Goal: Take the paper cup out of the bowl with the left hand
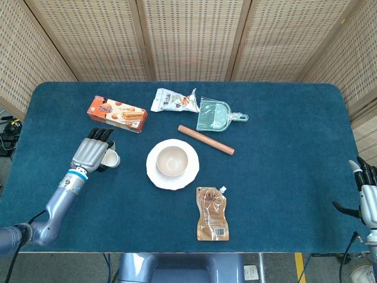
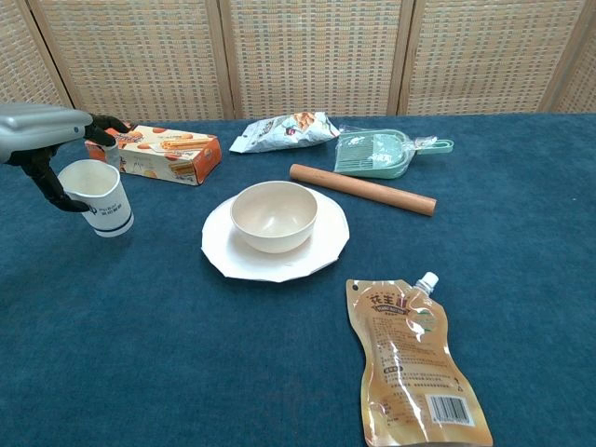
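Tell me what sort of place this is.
Probably a staged test or lab setup, not a home: a table covered in blue cloth, woven screen panels closing it off behind, and unrelated props laid out, such as a biscuit box, a rolling pin and a dustpan.
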Robot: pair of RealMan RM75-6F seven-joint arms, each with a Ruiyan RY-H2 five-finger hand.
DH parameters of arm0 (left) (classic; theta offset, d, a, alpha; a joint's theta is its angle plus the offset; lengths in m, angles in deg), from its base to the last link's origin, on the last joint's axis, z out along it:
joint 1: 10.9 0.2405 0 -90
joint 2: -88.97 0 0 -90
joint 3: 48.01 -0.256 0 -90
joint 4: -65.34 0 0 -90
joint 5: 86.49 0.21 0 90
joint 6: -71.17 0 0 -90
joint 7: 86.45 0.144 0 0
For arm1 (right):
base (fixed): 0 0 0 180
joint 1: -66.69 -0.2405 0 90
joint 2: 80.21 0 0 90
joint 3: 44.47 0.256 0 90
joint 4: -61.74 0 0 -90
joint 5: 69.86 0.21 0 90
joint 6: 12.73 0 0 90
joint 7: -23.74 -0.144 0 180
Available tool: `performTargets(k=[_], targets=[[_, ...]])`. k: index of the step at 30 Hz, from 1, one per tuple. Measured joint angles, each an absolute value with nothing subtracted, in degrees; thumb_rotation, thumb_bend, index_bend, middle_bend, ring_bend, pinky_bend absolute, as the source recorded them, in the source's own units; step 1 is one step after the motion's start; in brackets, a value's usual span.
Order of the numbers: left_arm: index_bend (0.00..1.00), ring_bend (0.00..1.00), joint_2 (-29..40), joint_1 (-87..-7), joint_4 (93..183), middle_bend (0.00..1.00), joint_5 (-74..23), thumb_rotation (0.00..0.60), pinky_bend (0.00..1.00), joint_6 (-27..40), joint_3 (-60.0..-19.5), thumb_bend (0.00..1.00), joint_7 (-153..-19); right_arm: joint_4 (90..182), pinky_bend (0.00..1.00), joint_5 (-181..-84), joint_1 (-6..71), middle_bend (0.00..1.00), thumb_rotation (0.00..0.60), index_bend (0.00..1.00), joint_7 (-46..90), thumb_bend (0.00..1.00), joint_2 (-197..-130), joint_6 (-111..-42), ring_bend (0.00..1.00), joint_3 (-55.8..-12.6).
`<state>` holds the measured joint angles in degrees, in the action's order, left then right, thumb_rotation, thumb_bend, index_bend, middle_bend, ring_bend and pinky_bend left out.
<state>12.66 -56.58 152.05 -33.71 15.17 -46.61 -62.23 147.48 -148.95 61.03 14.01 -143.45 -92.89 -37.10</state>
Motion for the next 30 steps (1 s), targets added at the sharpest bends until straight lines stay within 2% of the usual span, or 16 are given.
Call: performTargets(k=[6,8,12,13,22,30], targets=[[0.39,0.0,11.1,-55.1,149.0,0.0,-33.2,0.6,0.0,17.1,-47.4,0.26,-63.0,147.8,0.0,-149.4,61.0,0.0,0.6,0.02,14.5,0.13,-143.6,-93.1,0.0,-37.3],[0.3,0.0,10.9,-54.7,148.7,0.0,-33.3,0.6,0.0,17.6,-47.5,0.25,-63.0,147.9,0.0,-149.6,61.1,0.0,0.6,0.02,14.7,0.13,-143.6,-93.3,0.0,-37.4],[0.04,0.0,11.4,-54.0,149.0,0.0,-32.8,0.6,0.0,17.6,-47.3,0.16,-63.3,148.1,0.0,-149.9,61.2,0.0,0.6,0.02,14.8,0.13,-143.6,-93.7,0.0,-37.5],[0.01,0.0,11.5,-53.9,149.2,0.0,-32.6,0.6,0.0,17.4,-47.2,0.15,-63.4,148.2,0.0,-150.0,61.2,0.0,0.6,0.02,14.8,0.13,-143.6,-93.8,0.0,-37.5],[0.0,0.0,15.6,-50.9,155.5,0.0,-29.9,0.6,0.0,12.0,-45.6,0.13,-66.3,148.7,0.0,-151.3,61.4,0.0,0.6,0.02,15.0,0.13,-143.5,-95.1,0.0,-37.6],[0.0,0.0,17.4,-43.2,159.8,0.0,-23.2,0.6,0.0,-3.5,-46.9,0.13,-65.8,148.3,0.0,-152.1,61.3,0.0,0.6,0.02,15.5,0.13,-144.0,-95.2,0.0,-38.0]])
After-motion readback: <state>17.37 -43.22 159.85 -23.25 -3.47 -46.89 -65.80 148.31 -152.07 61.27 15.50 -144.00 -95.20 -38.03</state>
